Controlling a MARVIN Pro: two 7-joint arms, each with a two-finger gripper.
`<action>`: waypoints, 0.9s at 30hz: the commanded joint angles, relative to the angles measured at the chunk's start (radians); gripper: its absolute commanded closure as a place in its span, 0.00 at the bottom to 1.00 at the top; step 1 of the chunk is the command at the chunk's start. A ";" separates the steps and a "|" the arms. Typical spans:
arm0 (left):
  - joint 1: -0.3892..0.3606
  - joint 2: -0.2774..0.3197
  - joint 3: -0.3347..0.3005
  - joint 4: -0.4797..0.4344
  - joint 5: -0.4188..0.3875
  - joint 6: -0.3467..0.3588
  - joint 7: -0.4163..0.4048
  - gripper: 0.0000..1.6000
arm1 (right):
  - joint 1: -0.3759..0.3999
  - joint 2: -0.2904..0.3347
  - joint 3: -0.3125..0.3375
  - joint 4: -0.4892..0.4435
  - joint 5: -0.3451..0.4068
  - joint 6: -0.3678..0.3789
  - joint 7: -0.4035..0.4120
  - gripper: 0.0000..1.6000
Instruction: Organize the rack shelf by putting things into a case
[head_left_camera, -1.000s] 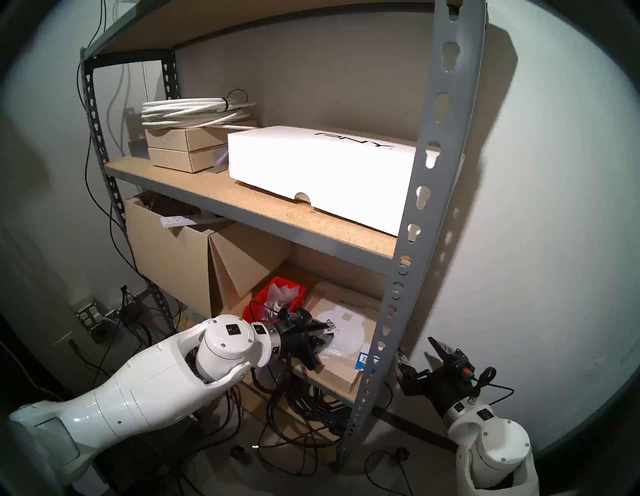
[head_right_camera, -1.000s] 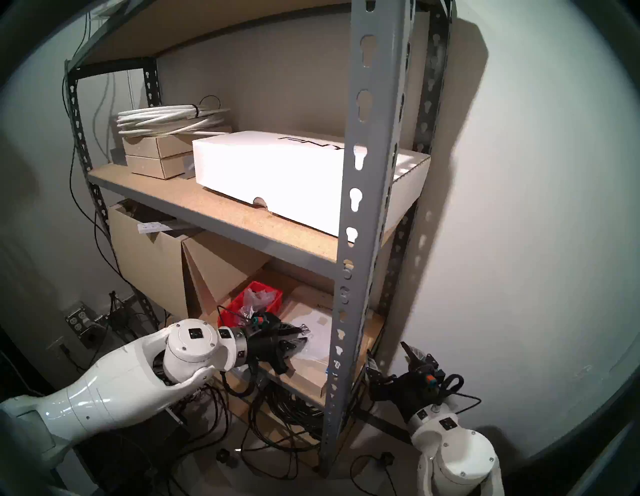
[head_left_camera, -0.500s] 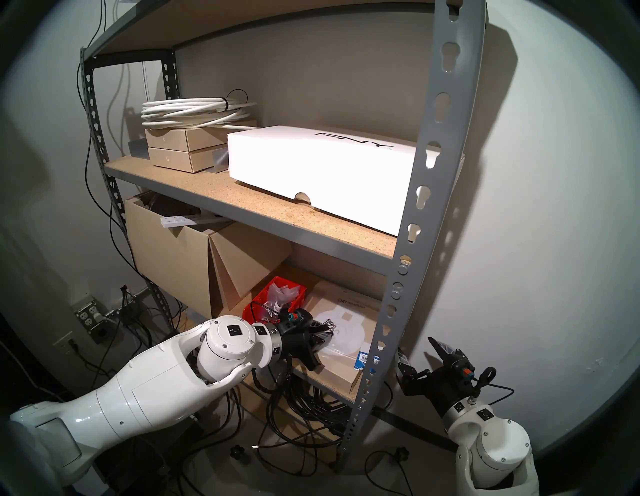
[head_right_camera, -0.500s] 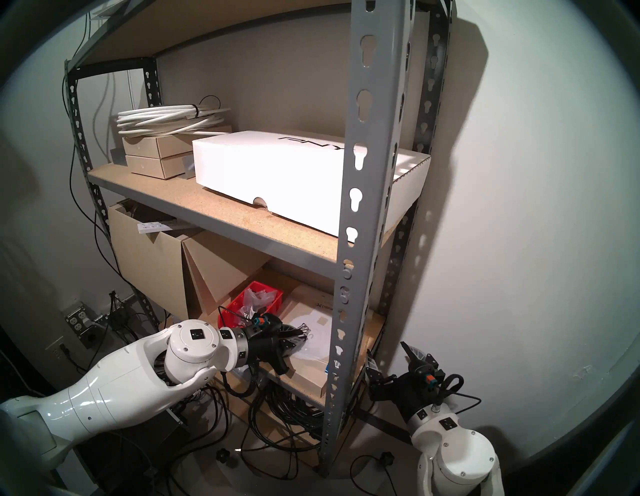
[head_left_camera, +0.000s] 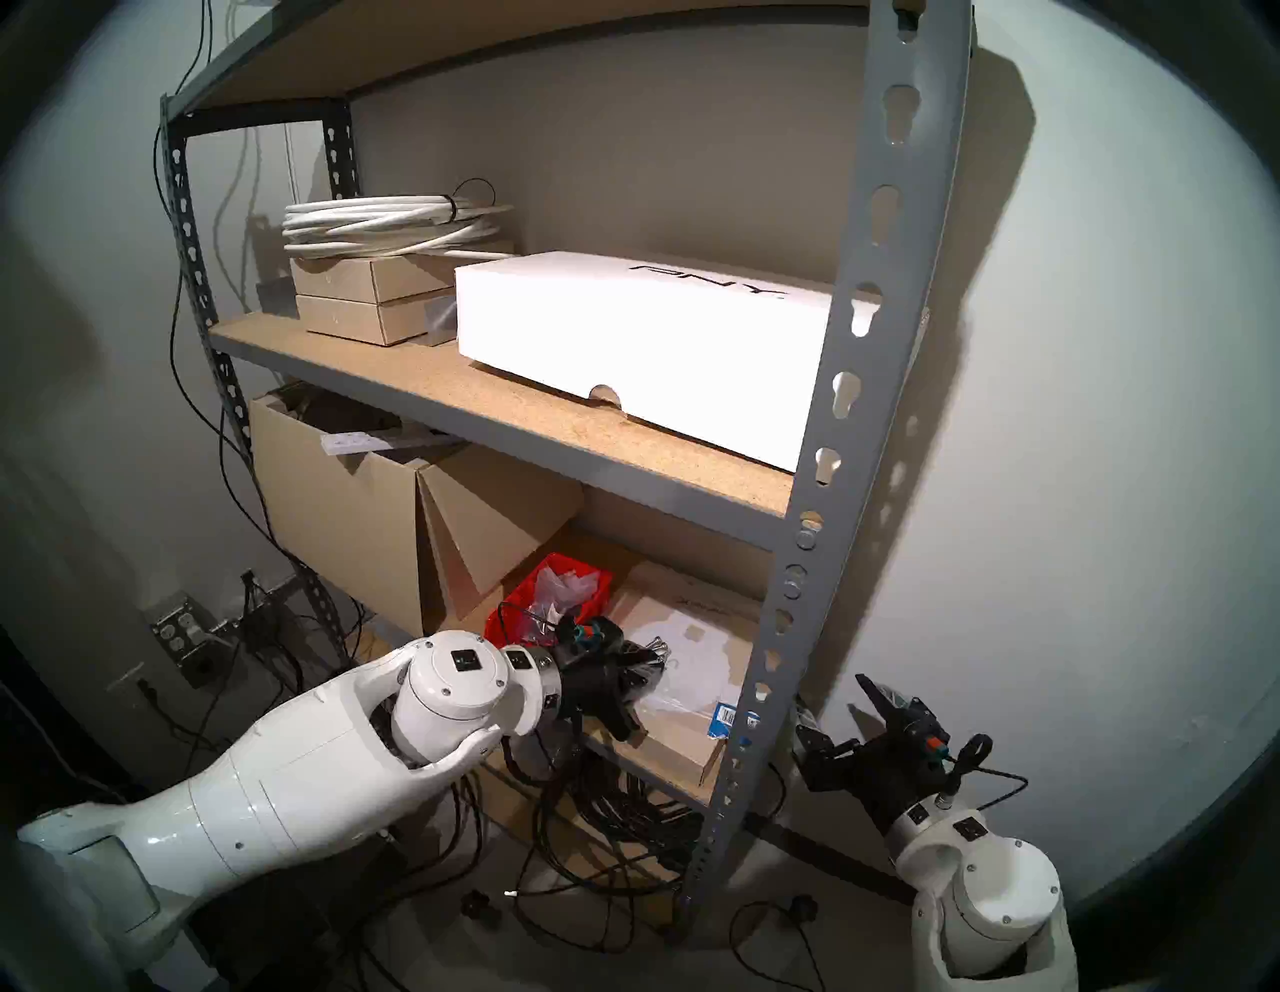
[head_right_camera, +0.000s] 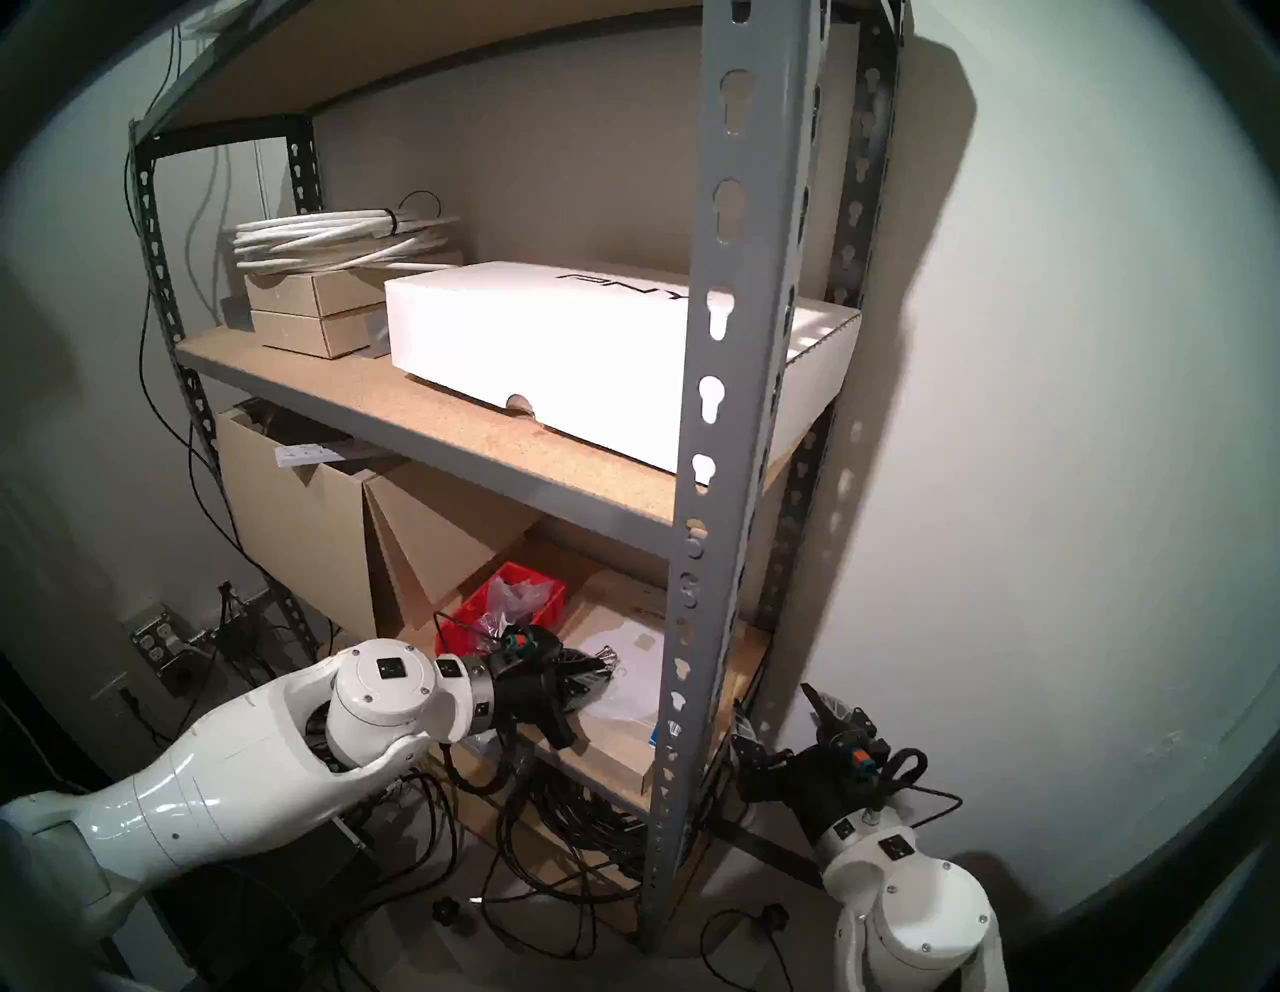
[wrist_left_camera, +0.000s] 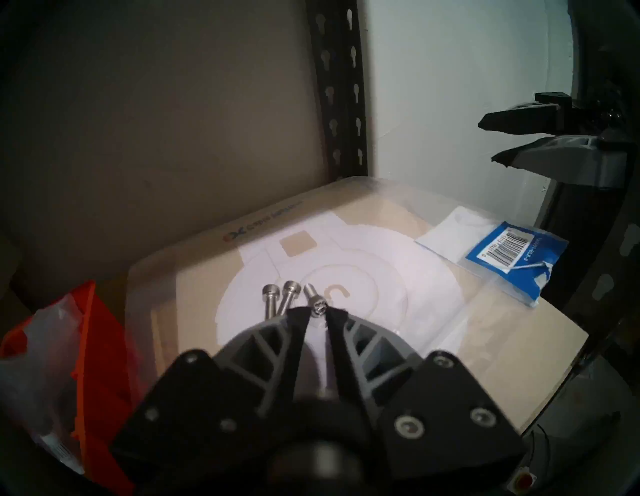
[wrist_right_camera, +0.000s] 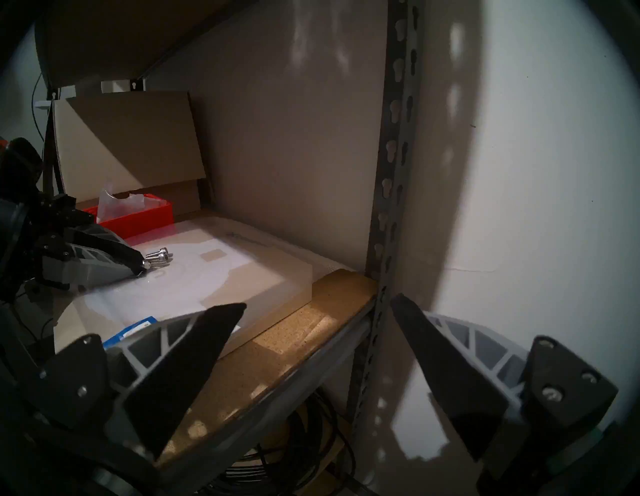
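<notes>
left gripper (wrist_left_camera: 318, 313): I've got it over the flat cardboard box (wrist_left_camera: 502, 332) on the lower shelf board (wrist_right_camera: 311, 332). A second ago the jaws stood wider; now they're nearly together, with the head of the right-hand screw (wrist_left_camera: 317, 306) sitting between the tips. Can't swear it's a firm pinch (the view's blurry).

other two screws (wrist_left_camera: 278, 299): lying side by side on the white print of the box, just left of the pinched one and touching or nearly touching the left fingertip.

red bin (head_left_camera: 550, 603): far-left of the screws, right beside the box, a clear plastic bag (head_left_camera: 564, 589) poking out of it. Same spot as before.

right gripper (wrist_right_camera: 318, 308): spread wide, hanging outside the rack's front upright (head_left_camera: 831, 429), near the wall. Hasn't budged.

left arm: no real shift from the earlier frames; only the jaws changed.
</notes>
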 joint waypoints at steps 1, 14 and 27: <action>0.016 0.037 -0.025 -0.056 -0.016 -0.010 0.005 0.57 | 0.006 0.001 0.001 -0.021 0.000 -0.006 -0.001 0.00; 0.029 0.054 -0.032 -0.072 -0.033 -0.014 0.012 0.74 | 0.006 0.000 0.001 -0.021 -0.001 -0.006 0.000 0.00; 0.042 0.086 -0.046 -0.096 -0.051 -0.022 0.021 0.74 | 0.006 -0.001 0.001 -0.021 -0.001 -0.006 0.001 0.00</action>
